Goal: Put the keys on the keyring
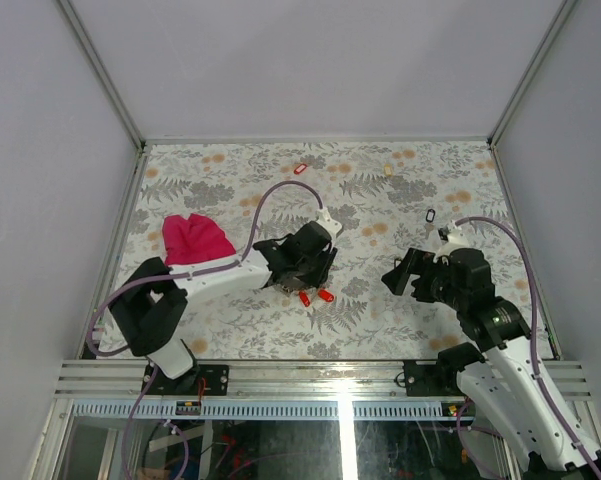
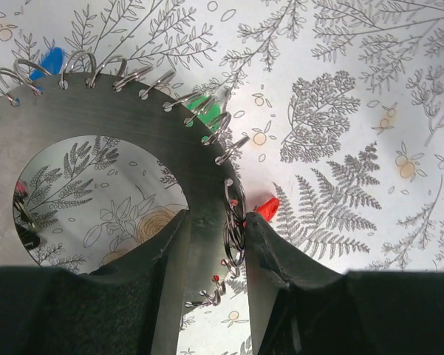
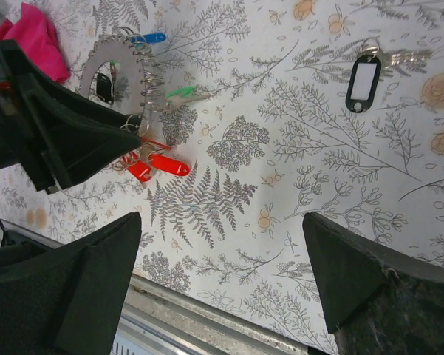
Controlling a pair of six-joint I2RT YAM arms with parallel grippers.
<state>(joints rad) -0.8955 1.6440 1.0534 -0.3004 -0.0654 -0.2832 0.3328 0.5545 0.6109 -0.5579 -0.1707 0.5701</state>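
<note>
Keyring [image 2: 125, 118]: left gripper [image 2: 216, 229] is clamping its band. Right gripper [image 3: 218, 248] is hovering wide open to the keyring's right. Black-tag key [image 3: 362, 74] is lying farther right; I'd be gripping its tag, leaving the metal end clear.

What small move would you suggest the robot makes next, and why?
Probably the right gripper should travel left to the keyring and take it from the left gripper. Its jaws stand open and empty, while the left gripper grips the keyring by its band, so the ring looks ready to be handed over.
</note>
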